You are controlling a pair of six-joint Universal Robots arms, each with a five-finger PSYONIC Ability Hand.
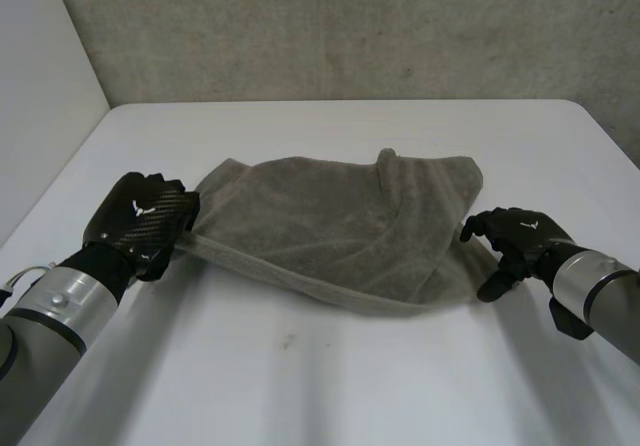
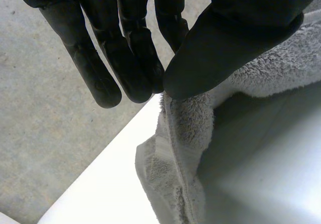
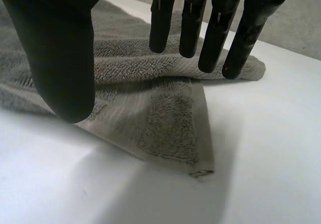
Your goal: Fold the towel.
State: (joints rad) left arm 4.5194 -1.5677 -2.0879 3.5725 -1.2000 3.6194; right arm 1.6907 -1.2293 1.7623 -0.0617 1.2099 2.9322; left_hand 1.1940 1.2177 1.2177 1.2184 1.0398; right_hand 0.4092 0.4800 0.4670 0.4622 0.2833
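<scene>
A grey towel (image 1: pixel 340 221) lies folded over itself on the white table (image 1: pixel 330 376). My left hand (image 1: pixel 145 221) is at its left end, lifting that corner off the table. In the left wrist view my thumb and fingers (image 2: pixel 135 58) pinch the towel's edge (image 2: pixel 185 118), which hangs down from them. My right hand (image 1: pixel 515 241) is at the towel's right end, just beside it. In the right wrist view its fingers (image 3: pixel 215 33) are straight and spread above the towel's corner (image 3: pixel 170 128), which lies flat on the table, with nothing held.
The table's left edge (image 1: pixel 60 181) runs close to my left arm. A grey wall (image 1: pixel 350 26) stands behind the table. Bare tabletop stretches in front of the towel and behind it.
</scene>
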